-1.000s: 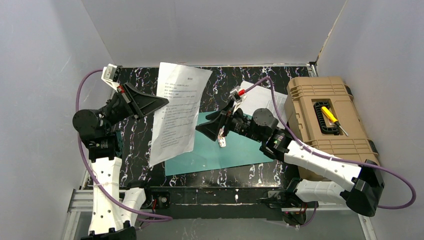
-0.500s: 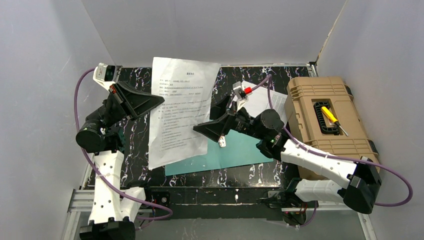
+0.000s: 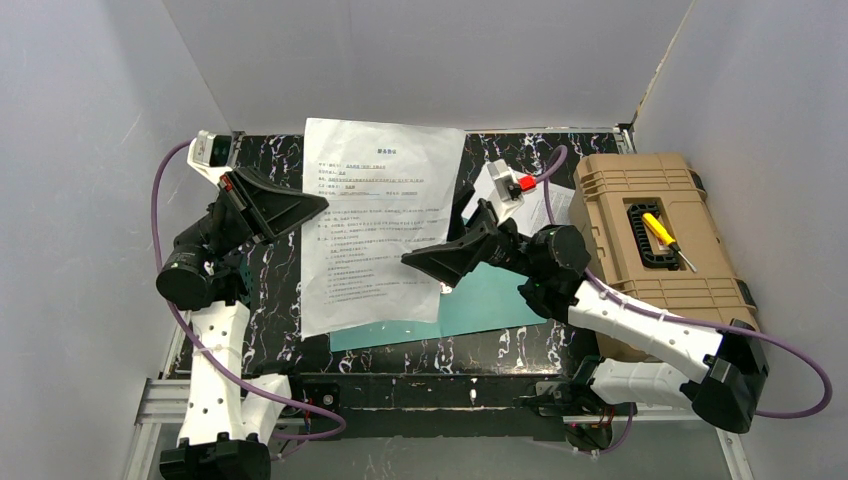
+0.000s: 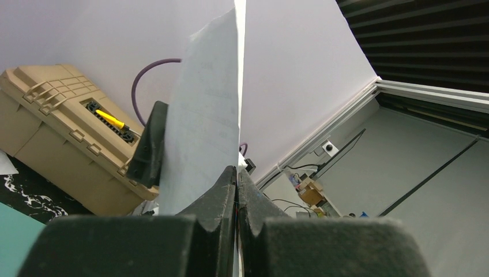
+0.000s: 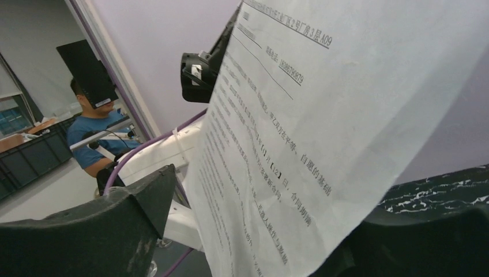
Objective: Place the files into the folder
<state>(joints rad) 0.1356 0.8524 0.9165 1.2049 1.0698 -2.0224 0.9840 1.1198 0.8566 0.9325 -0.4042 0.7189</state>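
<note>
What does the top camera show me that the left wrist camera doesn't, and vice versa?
Only the top view: the printed face of the held sheet, a second sheet beside the tan toolbox, and most of the teal folder on the table. Only the left wrist view: close up, the left jaws pressed shut on that sheet's edge, seen edge-on. Both: the held sheet and the toolbox with its yellow screwdriver.

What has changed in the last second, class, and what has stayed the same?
The printed sheet has swung from slanted to face the overhead camera and shifted right, into the right hand, whose open fingers now straddle its edge. The left hand kept its pinch on the sheet. The folder and toolbox stayed put.
</note>
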